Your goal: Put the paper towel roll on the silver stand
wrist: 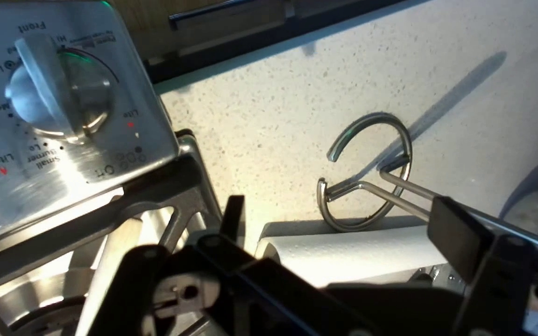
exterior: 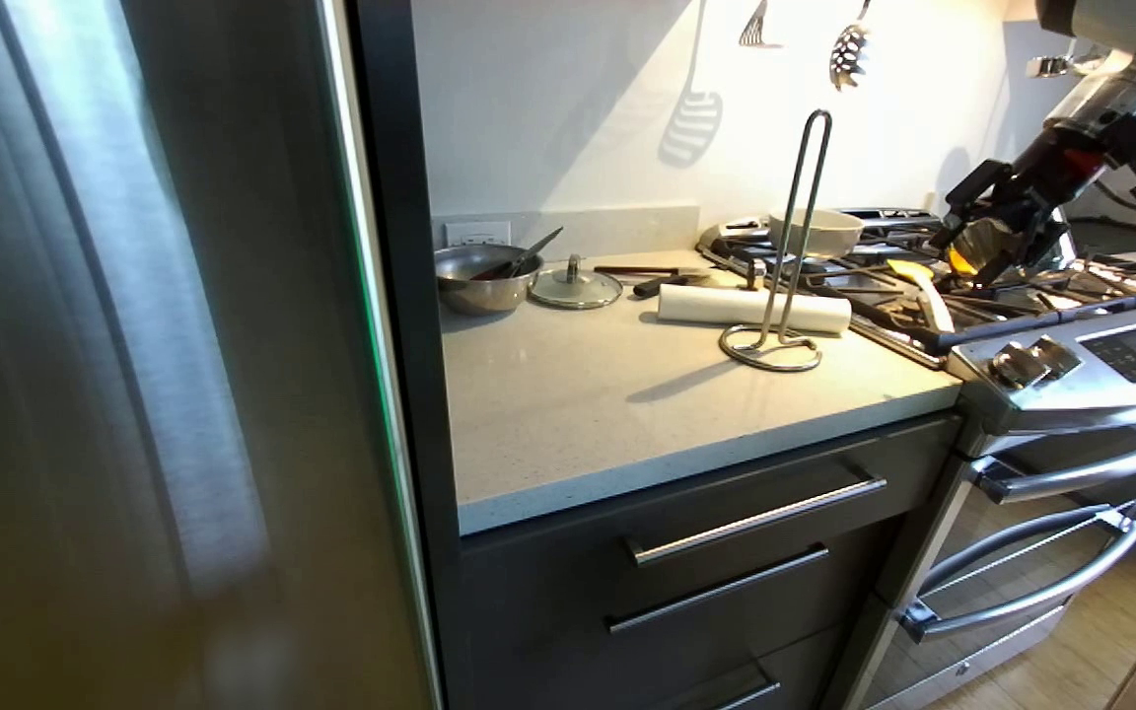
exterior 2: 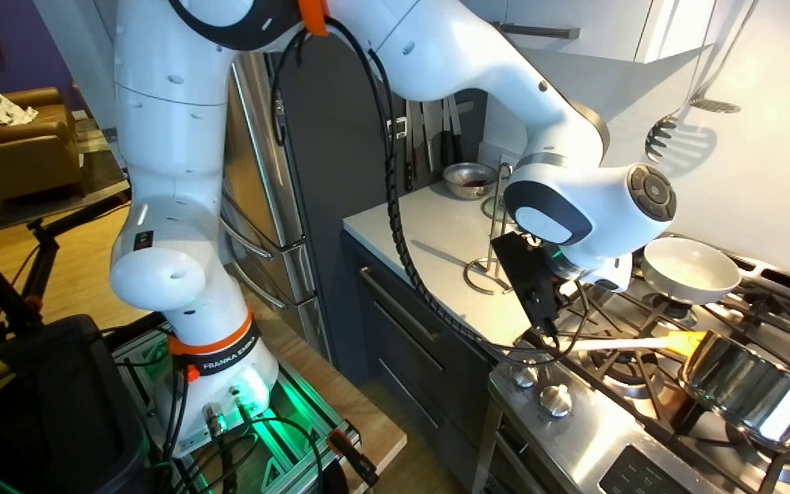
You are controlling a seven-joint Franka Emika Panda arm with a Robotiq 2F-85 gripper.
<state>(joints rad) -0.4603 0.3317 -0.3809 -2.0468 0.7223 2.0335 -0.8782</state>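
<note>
Paper towel roll (exterior: 721, 306) lying flat; metal bowl (exterior: 481, 296) holds utensil (exterior: 537, 250), seemingly

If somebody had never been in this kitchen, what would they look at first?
Probably the big white robot arm, standing at the left in an exterior view and bent over toward the stove, its black pincer open. Next, I'd guess the tall silver stand, upright on the counter, with the white paper towel roll lying beside its base. Then maybe the shiny pot on the stove.
</note>
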